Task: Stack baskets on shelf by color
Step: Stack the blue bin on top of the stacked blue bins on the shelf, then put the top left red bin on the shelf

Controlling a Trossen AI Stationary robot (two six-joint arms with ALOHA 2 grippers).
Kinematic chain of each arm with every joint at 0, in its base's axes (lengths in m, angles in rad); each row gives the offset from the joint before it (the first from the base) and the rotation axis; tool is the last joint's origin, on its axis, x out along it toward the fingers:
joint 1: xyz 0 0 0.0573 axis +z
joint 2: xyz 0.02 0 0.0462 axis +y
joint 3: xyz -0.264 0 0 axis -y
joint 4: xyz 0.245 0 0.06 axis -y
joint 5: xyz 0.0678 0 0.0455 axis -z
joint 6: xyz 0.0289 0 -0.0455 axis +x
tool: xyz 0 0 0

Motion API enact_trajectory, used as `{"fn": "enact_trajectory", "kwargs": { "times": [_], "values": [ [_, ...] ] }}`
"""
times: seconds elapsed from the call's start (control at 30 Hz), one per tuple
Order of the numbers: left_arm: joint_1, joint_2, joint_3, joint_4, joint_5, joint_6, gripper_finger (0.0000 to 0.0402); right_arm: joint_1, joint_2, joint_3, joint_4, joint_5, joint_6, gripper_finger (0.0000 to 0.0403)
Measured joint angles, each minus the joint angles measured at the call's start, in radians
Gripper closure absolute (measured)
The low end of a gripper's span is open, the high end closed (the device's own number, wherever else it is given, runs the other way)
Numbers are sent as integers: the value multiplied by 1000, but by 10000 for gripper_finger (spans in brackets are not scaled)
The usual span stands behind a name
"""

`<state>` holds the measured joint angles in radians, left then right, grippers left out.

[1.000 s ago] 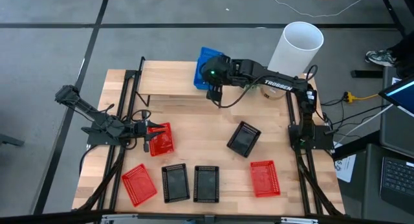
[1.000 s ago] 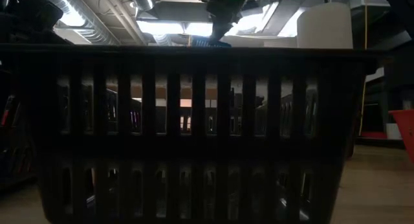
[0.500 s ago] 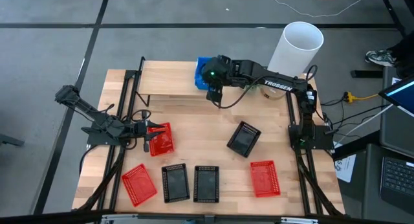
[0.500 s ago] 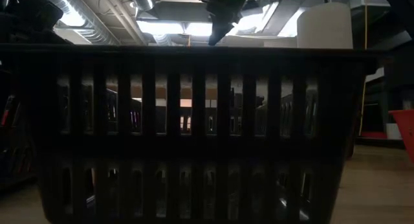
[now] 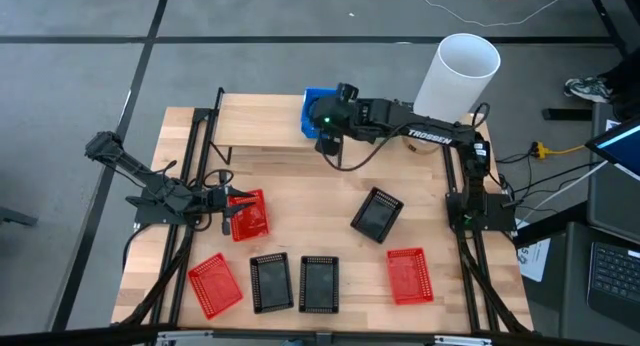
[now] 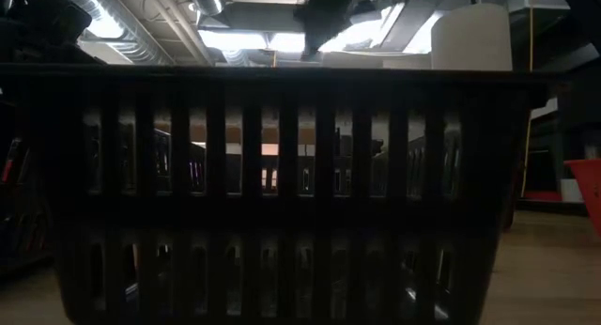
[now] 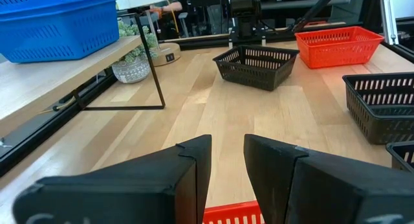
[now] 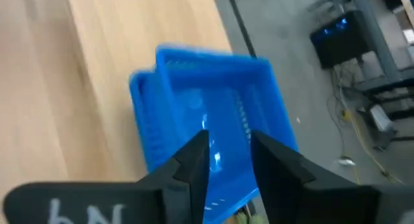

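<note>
The blue baskets (image 5: 312, 104) are nested in one pile on the shelf (image 5: 260, 121), at its right end, and show too in the right wrist view (image 8: 213, 114) and the left wrist view (image 7: 58, 23). My right gripper (image 5: 325, 138) (image 8: 228, 153) hovers open above the pile, touching nothing. My left gripper (image 5: 228, 208) (image 7: 228, 159) hovers part open above a red basket (image 5: 250, 214) at the table's left. Two more red baskets (image 5: 214, 284) (image 5: 408, 274) and three black ones (image 5: 377, 214) (image 5: 270, 282) (image 5: 319, 283) lie flat on the table. My left gripper has the red basket below it and nothing between the two fingers, coming level from the table's left. The basket rests flat on the table.
A tall white cylinder (image 5: 458, 74) stands at the shelf's right end. A small potted plant (image 7: 132, 67) sits just past the shelf's right end beside a black leg (image 7: 155, 68). One black basket (image 6: 282, 193) stands right before the low camera and hides most beyond it.
My right gripper has risen above the shelf. A blue basket that showed at its fingertips a second ago has dropped out of the low view, and the blue pile now sits squarer on the shelf.
</note>
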<state>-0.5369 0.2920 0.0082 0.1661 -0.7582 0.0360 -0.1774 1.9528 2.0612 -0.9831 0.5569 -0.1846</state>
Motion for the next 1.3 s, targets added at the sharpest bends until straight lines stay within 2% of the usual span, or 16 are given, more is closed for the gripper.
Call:
{"fn": "enact_trajectory", "kwargs": {
  "times": [0.23, 0.33, 0.43, 0.5, 0.67, 0.73, 0.8, 0.87, 0.97, 1.07, 1.2, 1.3],
  "values": [
    [0, 0, 0, -1, 0, 0, 317, 2, 4, -103, 49, -1, -8, 288],
    [0, 0, 0, 0, 0, 0, 317, 24, 4, -63, 25, 4, -3, 288],
    [0, 0, 0, 0, 0, -1, 317, 64, 4, 18, -74, -8, 67, 288],
    [0, 0, 0, 0, 0, -1, 317, 95, 3, 79, -185, -69, 155, 288],
    [0, 0, 0, 3, -2, 0, 317, 171, 1, 150, -505, -345, 319, 288],
    [0, 0, 0, 7, -21, 0, 317, 205, -1, 128, -605, -369, 338, 288],
    [0, 0, 0, 7, -23, 0, 317, 237, -35, 42, -561, -346, 337, 288],
    [0, 0, 0, 8, 23, -8, 317, 264, -86, -61, -537, -353, 348, 288],
    [-1, 0, 0, 67, 99, -55, 317, 320, -205, -269, -520, -304, 480, 288],
    [-1, 4, 14, 117, 63, -116, 317, 389, -345, -501, -435, -283, 664, 288],
    [0, 72, 165, -124, -57, -150, 324, 492, -507, -738, -239, -277, 827, 288],
    [0, 168, 353, -297, -32, -205, 329, 553, -588, -863, -93, -243, 863, 288]
  ]
}}
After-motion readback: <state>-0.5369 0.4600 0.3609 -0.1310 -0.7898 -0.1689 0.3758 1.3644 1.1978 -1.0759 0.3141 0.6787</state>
